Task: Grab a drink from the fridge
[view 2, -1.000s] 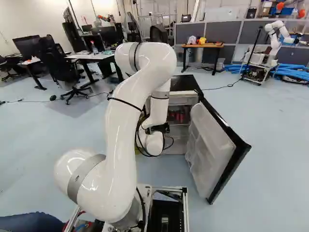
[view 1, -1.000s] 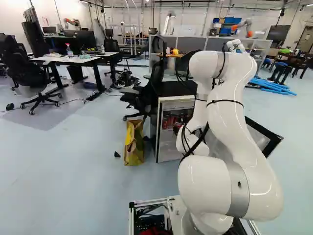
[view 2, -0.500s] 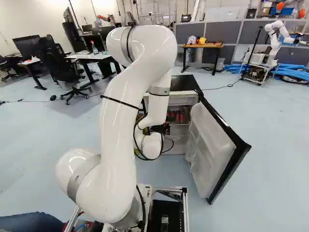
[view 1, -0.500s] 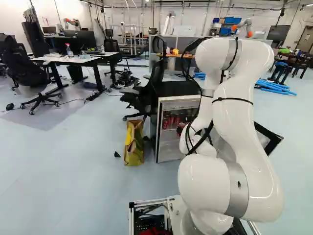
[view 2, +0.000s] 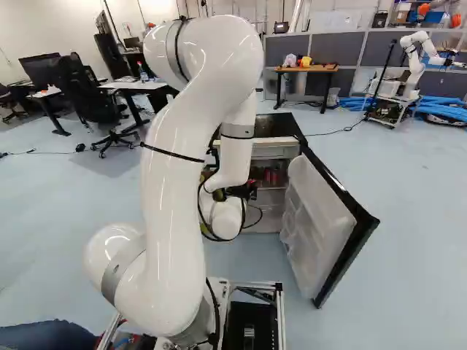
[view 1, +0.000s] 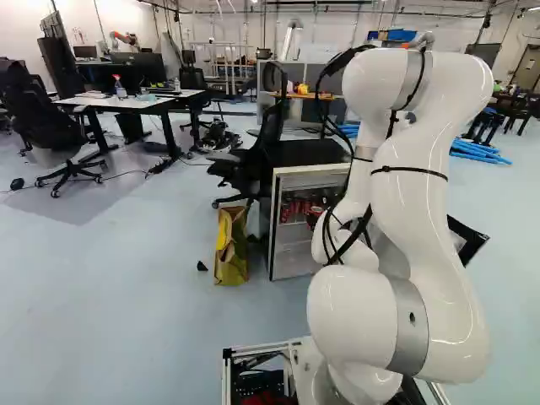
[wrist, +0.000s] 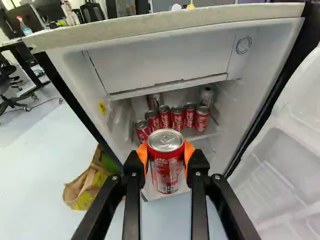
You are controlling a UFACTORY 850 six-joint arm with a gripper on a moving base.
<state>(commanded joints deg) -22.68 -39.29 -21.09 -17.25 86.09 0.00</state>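
Note:
In the right base view my gripper [view 2: 244,191] is in front of the open fridge [view 2: 276,150]. The wrist view has the gripper [wrist: 166,153] shut on a red can [wrist: 166,170], its orange pads pressing the can from both sides. The held can is upright, outside the fridge opening. Behind it, several red cans [wrist: 177,118] stand in a row on the fridge shelf [wrist: 192,134], with a silver-topped can [wrist: 206,96] farther back. The fridge door [view 2: 321,219] hangs wide open on the gripper's right side.
A yellow and brown paper bag [view 1: 230,246] stands on the floor beside the fridge, near an office chair [view 1: 253,160]. Desks [view 1: 118,103] are farther back. Another robot [view 2: 414,62] stands at the far right of the right base view.
My arm's elbow has risen and drawn back toward the base, and the gripper has shifted slightly with the can in it. More of the fridge's inside shows in the left base view.

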